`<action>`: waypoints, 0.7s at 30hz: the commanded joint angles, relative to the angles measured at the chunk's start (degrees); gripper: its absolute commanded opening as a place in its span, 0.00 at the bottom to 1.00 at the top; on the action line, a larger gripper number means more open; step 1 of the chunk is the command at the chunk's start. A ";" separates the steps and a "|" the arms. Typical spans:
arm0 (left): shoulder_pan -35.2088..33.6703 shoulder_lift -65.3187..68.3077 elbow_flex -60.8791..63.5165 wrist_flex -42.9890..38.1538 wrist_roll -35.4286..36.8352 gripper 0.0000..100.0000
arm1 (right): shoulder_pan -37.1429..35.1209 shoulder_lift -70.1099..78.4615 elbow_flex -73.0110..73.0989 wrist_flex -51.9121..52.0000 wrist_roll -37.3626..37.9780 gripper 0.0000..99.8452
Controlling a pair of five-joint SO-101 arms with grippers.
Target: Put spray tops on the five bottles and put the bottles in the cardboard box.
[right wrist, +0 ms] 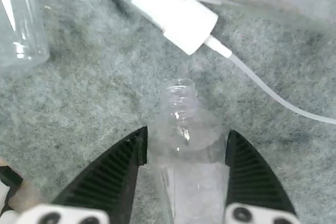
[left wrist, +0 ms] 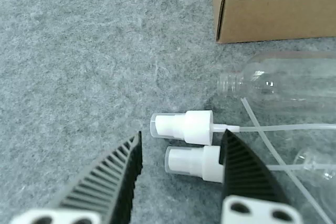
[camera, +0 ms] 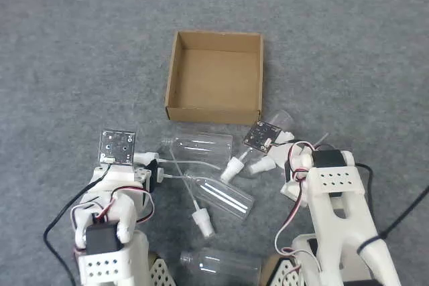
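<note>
Right gripper (right wrist: 187,132): jaws part open on either side of a clear bottle (right wrist: 182,100). Neck bare, thread showing, no top on it. The body is cut off at the frame edge between the jaws. Just beyond the neck lies a white spray top (right wrist: 170,11), its thin tube trailing away.

Left gripper (left wrist: 181,139): jaws apart, holding nothing, low over the grey carpet (left wrist: 79,51). Two white spray tops (left wrist: 184,127) lie side by side between the jaws. One of them is partly covered by a jaw.

High view: cardboard box (camera: 213,115), open-topped, upper centre of frame. Loose bottles (camera: 224,195) lie on their sides across the lower centre, all clear plastic. One is just below the box, one at the bottom edge, with spray tops among them, tubes crossing.

Hard to make out: clear plastic blends into the carpet beside the right arm, so the bottle count is uncertain. That arm's wrist covers its gripper in the high view.
</note>
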 commanded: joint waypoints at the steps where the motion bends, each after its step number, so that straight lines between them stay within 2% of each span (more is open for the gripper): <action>1: -0.44 -1.05 -0.66 -1.93 0.09 0.23 | 0.75 -1.45 -0.88 0.66 0.53 0.18; 5: -0.44 -1.05 -0.66 -1.93 0.09 0.23 | 0.48 -1.45 0.44 0.66 0.53 0.19; 10: -0.44 -1.05 -0.66 -1.93 0.09 0.23 | 0.66 -1.45 2.20 0.57 0.62 0.27; 21: -0.44 -1.05 -0.66 -1.93 0.09 0.23 | 0.75 -1.54 2.81 0.66 0.62 0.21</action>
